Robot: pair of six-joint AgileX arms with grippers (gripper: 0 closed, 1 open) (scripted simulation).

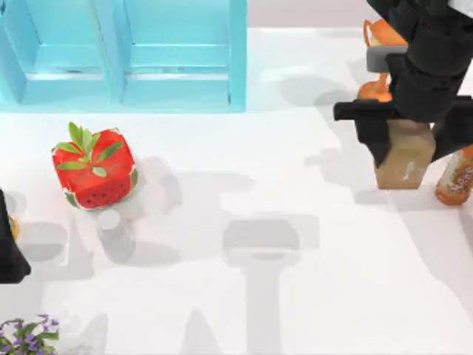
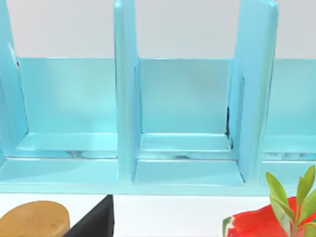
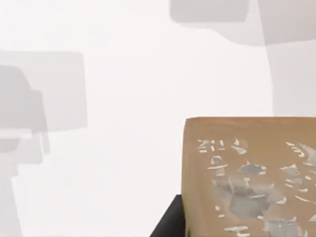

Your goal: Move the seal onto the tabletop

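One hand — the right (image 1: 405, 137) — grips the seal (image 1: 403, 157) at the white counter's (image 1: 295, 192) right side, just beside an orange-brown bottle (image 1: 455, 177).

Tan seal (image 1: 404, 157) upright, pale mark on side, over white tabletop (image 1: 295, 296), right side.

Bright, even light floods the white desk (image 1: 295, 310). Soft grey overlapping shadows spread across it beneath the arms and beside the watermelon cube (image 1: 94, 168). No glare. In the right wrist view the seal (image 3: 249, 177) looks slightly soft.
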